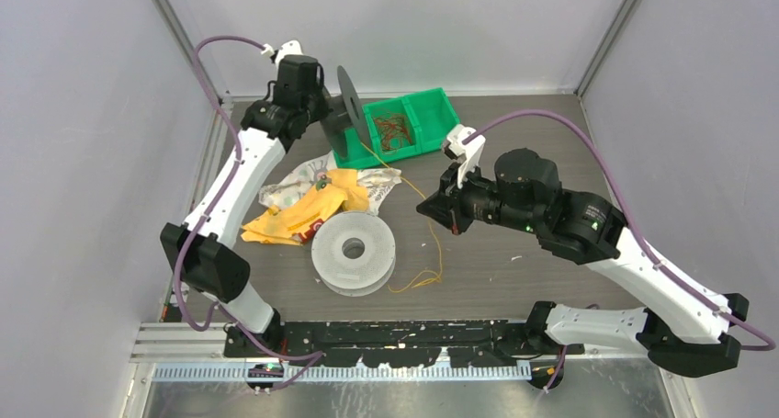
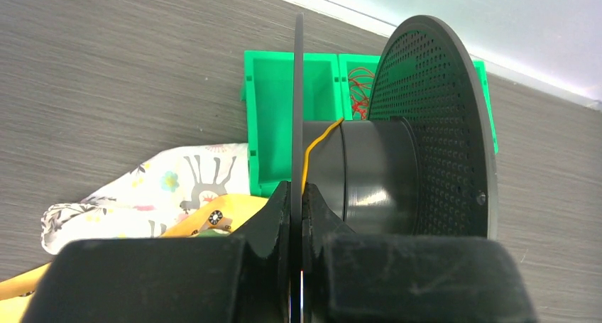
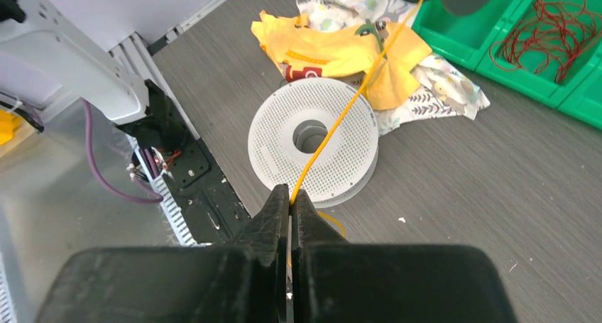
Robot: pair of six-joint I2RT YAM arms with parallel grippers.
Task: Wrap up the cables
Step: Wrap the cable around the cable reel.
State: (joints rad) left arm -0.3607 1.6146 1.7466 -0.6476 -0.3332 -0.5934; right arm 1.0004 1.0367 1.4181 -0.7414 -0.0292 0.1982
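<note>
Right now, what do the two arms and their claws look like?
The left arm and right arm both have white links joined by black joint housings. A thick purple hose loops along each: left hose, right hose. The left claw and right claw are matte black, each with two blunt wedge-shaped fingers.

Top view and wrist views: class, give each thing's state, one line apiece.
Left tool: shut on black spool rim.
Right tool: shut on yellow cable.
Black spool: held on edge.
Yellow cable: stretched between spool and right tool.
White spool: lying flat.
Green bin: holds red cables.
Cloths: crumpled.
</note>
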